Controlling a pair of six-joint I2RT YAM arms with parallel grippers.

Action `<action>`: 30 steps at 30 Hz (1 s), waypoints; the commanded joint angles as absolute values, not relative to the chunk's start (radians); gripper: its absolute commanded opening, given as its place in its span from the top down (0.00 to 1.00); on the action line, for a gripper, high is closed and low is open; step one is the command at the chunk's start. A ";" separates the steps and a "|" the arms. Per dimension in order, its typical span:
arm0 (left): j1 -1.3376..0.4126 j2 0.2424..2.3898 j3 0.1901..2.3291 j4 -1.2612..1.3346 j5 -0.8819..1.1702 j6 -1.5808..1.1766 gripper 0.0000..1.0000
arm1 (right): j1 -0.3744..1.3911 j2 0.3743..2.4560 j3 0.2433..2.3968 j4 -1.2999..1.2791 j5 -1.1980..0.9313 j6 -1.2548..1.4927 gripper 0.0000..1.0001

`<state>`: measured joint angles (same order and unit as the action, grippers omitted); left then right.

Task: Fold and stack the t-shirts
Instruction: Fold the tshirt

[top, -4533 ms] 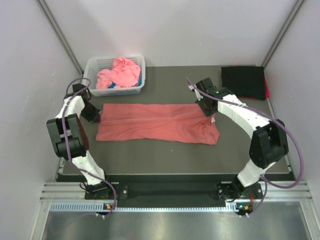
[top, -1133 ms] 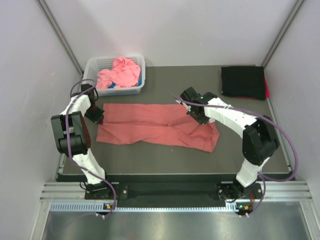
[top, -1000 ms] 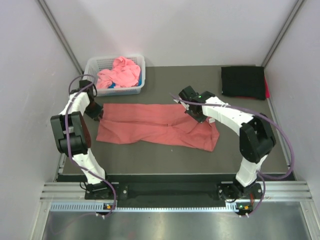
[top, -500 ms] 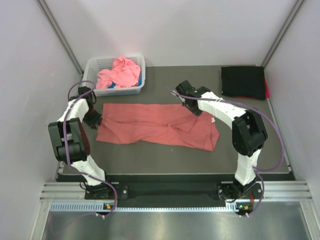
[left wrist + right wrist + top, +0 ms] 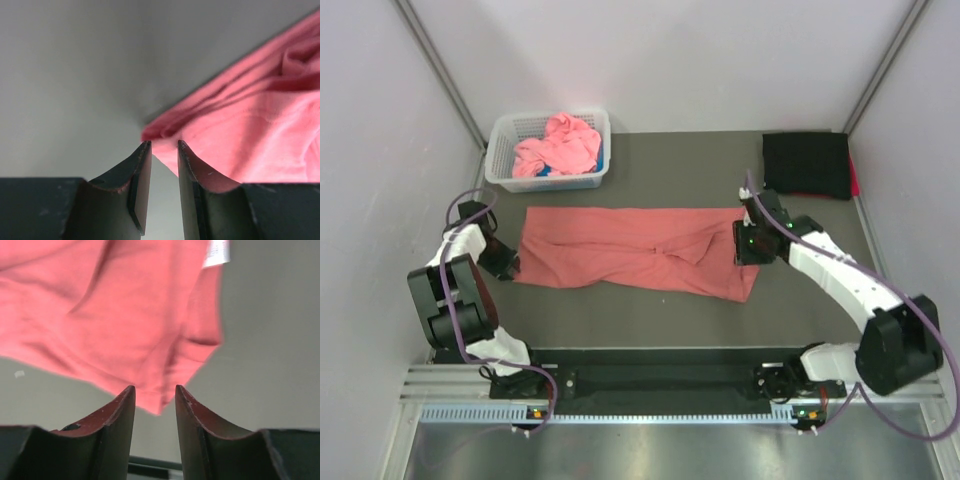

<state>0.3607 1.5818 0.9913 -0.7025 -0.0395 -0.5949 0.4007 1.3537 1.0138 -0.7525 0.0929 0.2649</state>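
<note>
The red t-shirt [image 5: 635, 252] is laid long-ways between the left gripper [image 5: 503, 263] and right gripper [image 5: 746, 246], each parted a little, nothing held.

Setting: a robotics laboratory test cell. Indicators: plain white panel walls [image 5: 670, 60] enclose the dark matte surface [image 5: 650, 315] on three sides. A slotted aluminium frame rail [image 5: 660, 385] runs along the near edge. The left arm [image 5: 455, 290] and the right arm [image 5: 840, 280] are mounted at that edge, each trailing an exposed purple cable [image 5: 551, 395]. Bare sheet metal [image 5: 660, 450] lies below.
</note>
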 commanded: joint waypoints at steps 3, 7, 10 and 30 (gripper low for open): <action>0.365 1.603 0.934 -0.600 0.101 -0.595 0.67 | 0.376 1.192 0.809 -0.548 -0.133 0.449 0.60; 0.365 1.624 0.933 -0.583 0.117 -0.607 0.66 | 0.364 1.167 0.716 -0.522 -0.104 0.463 0.57; 0.367 1.638 0.922 -0.569 0.140 -0.620 0.67 | 0.350 1.189 0.698 -0.506 -0.113 0.448 0.57; 0.365 1.660 0.946 -0.580 0.074 -0.638 1.00 | 0.325 1.138 0.574 -0.430 -0.095 0.489 0.62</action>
